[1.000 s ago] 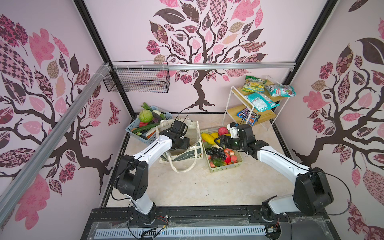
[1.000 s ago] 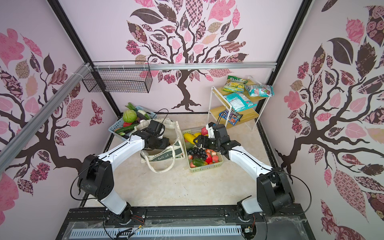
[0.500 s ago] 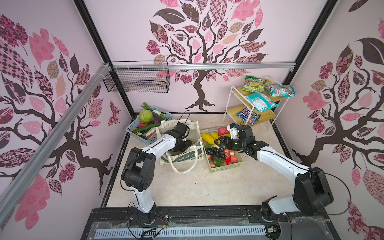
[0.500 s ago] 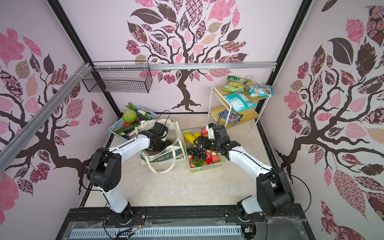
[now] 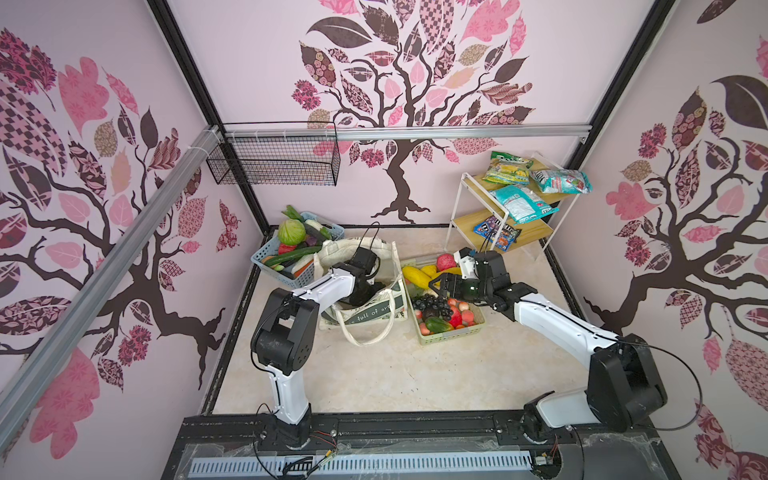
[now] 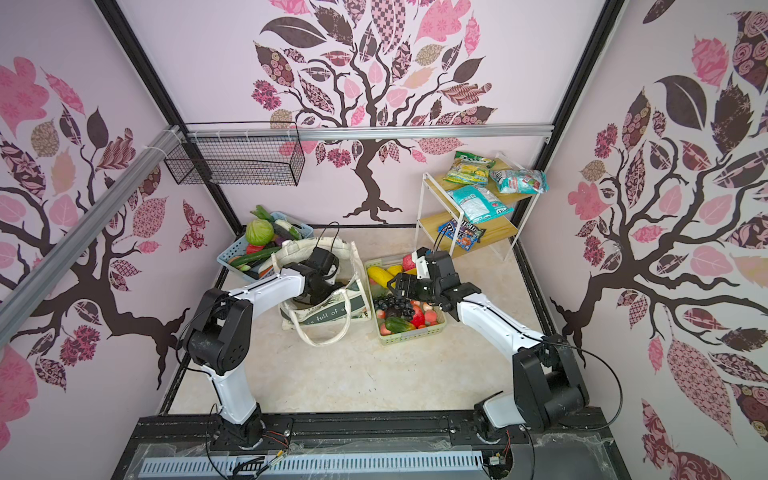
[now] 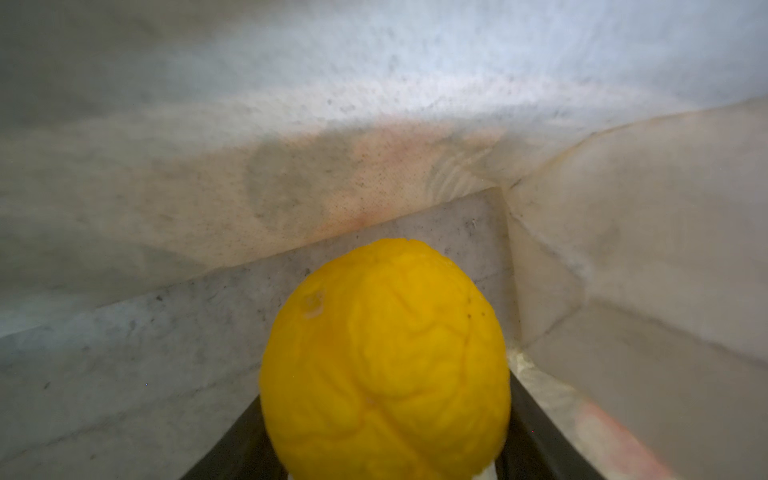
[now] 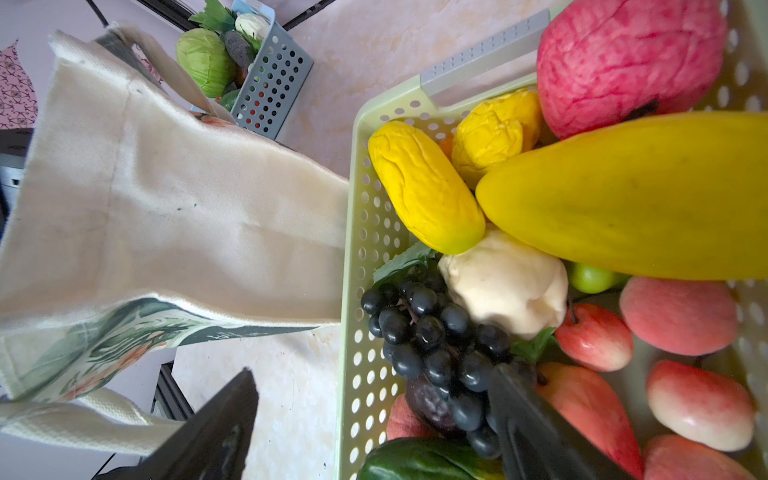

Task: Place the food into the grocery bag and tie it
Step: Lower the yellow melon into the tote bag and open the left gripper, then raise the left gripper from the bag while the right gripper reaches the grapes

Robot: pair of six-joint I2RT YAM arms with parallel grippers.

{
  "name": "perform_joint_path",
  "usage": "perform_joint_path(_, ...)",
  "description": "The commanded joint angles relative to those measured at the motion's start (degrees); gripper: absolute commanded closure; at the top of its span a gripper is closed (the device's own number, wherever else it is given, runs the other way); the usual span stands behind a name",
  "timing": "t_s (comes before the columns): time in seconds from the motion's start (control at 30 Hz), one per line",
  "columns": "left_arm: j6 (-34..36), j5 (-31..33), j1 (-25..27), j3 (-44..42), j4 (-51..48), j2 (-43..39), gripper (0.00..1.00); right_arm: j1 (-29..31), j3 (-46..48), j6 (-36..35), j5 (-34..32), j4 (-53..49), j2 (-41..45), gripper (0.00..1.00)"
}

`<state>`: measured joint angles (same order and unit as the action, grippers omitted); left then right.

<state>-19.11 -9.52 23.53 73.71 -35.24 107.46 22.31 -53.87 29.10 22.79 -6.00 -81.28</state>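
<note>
The grocery bag point(image 5: 365, 311) point(image 6: 320, 318), a cream tote with a dark green band, stands open between the two baskets. My left gripper point(image 5: 360, 296) point(image 6: 311, 296) reaches down inside it, shut on a wrinkled yellow fruit point(image 7: 384, 361) that fills the space between its dark fingers point(image 7: 536, 432); cream bag walls surround it. My right gripper point(image 5: 439, 287) point(image 6: 398, 286) point(image 8: 374, 374) hangs open over the near-left edge of the pale-green basket point(image 5: 453, 334) point(image 8: 353, 208). One of its fingers is over the dark grape bunch point(image 8: 432, 332), the other outside the rim. More food lies there: yellow fruits point(image 8: 424, 187), red bumpy fruit point(image 8: 623, 62).
A blue basket point(image 5: 266, 259) with a green cabbage point(image 5: 291, 232) and cucumbers sits at the back left, touching the bag. A white shelf point(image 5: 519, 232) with snack packets stands at the back right. A black wire basket point(image 5: 274, 160) hangs on the rail above.
My left arm has folded up at the elbow and pushed its gripper deeper into the bag with the yellow fruit. The right arm has stayed still.
</note>
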Motion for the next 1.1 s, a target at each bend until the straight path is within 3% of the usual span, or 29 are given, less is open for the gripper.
perform_joint_path(0.0,-1.0,-0.9,-0.1,-0.7,1.5,1.4,0.33,-0.2,-0.1,0.1,0.5,0.5,1.7,0.1)
perform_joint_path(0.4,-1.6,-1.6,-0.1,-2.2,4.1,0.4,0.14,-0.2,0.3,0.2,0.7,0.8,2.3,0.1)
perform_joint_path(1.07,-1.5,2.4,-0.1,3.7,-2.4,-8.2,0.13,-0.2,1.7,0.0,-0.7,0.6,3.3,0.1)
